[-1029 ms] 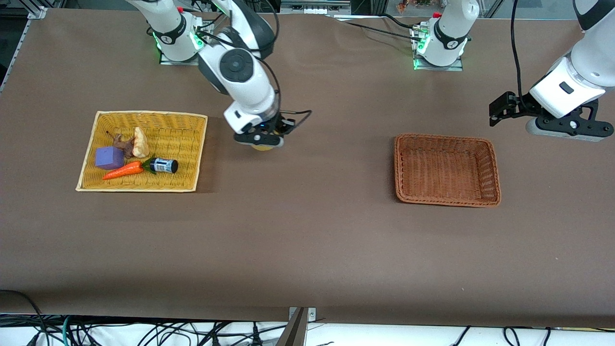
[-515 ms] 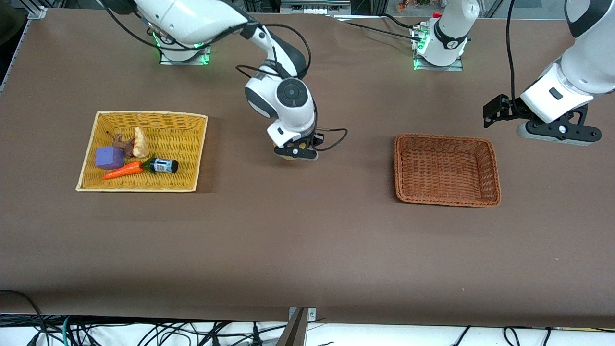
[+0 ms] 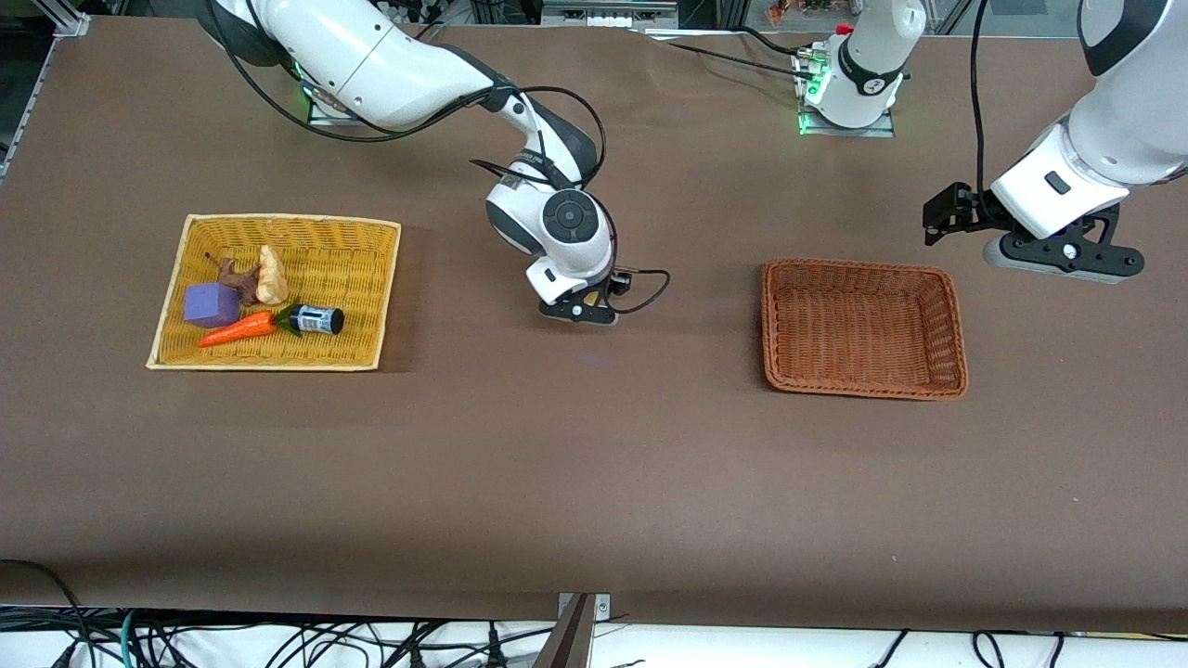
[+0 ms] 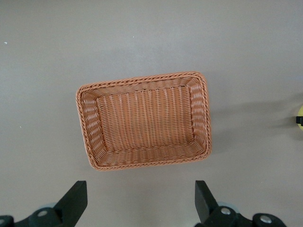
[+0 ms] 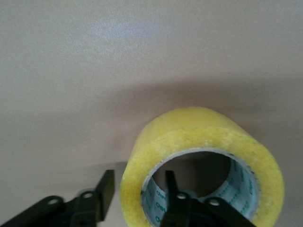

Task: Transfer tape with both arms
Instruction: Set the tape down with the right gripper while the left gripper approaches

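At the right arm's end of the table sits the yellow wicker basket (image 3: 278, 295), holding a purple block (image 3: 212, 305), an orange carrot (image 3: 238, 329), a small dark bottle (image 3: 314, 320), a pale cone-shaped piece (image 3: 272, 276) and a brown twig-like thing (image 3: 239, 278). Toward the middle, the right arm reaches out from its base and carries the right gripper (image 3: 579, 310) low over bare brown table (image 3: 594, 482) between the two baskets. Its fingers (image 5: 173, 191) are opening to let go of the tape (image 5: 201, 163), one finger through the wide centre hole and the other just off the outer yellow wall, with the roll on edge at the tabletop. Nearer the left arm's end lies the brown wicker basket (image 3: 863, 327), with nothing in it. The left gripper (image 3: 1053, 255) hovers over the table just beside that basket, toward the robots' bases, its fingers (image 4: 73, 201) spread wide apart and holding nothing; this arm waits
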You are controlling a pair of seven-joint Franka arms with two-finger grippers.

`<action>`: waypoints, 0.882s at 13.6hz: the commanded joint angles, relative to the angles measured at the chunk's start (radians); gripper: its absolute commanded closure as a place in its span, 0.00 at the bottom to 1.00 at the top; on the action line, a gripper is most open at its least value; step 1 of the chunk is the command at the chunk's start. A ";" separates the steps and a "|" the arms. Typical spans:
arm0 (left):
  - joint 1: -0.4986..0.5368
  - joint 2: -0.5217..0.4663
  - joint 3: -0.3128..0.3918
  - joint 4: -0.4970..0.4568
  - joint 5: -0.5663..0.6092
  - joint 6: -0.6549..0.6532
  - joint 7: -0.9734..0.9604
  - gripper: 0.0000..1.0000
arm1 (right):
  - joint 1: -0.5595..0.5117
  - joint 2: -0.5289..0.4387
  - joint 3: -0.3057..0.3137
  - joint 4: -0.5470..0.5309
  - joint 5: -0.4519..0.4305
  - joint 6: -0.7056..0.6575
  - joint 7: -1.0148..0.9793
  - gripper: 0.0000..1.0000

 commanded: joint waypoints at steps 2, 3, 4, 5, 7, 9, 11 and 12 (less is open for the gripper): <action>-0.006 0.021 -0.057 0.023 -0.008 -0.019 0.023 0.00 | 0.011 -0.024 -0.005 0.051 -0.054 -0.014 0.003 0.00; -0.003 0.031 -0.085 0.023 -0.019 -0.019 0.012 0.00 | 0.012 -0.067 -0.004 0.071 -0.118 -0.078 -0.008 0.00; -0.003 0.044 -0.094 0.023 -0.022 -0.019 0.010 0.00 | 0.009 -0.092 0.007 0.111 -0.141 -0.184 -0.017 0.00; -0.003 0.053 -0.099 0.023 -0.042 -0.017 0.010 0.00 | 0.012 -0.107 0.022 0.193 -0.140 -0.288 -0.043 0.00; -0.005 0.077 -0.101 0.023 -0.118 -0.014 0.009 0.00 | 0.009 -0.123 0.055 0.330 -0.143 -0.463 -0.133 0.00; -0.018 0.120 -0.125 0.023 -0.168 0.000 -0.006 0.00 | -0.041 -0.193 0.043 0.355 -0.129 -0.542 -0.328 0.00; -0.053 0.165 -0.165 0.023 -0.168 0.068 -0.095 0.00 | -0.162 -0.253 0.044 0.354 -0.062 -0.585 -0.478 0.00; -0.086 0.191 -0.177 0.023 -0.166 0.114 -0.174 0.00 | -0.231 -0.274 0.044 0.354 -0.033 -0.626 -0.549 0.00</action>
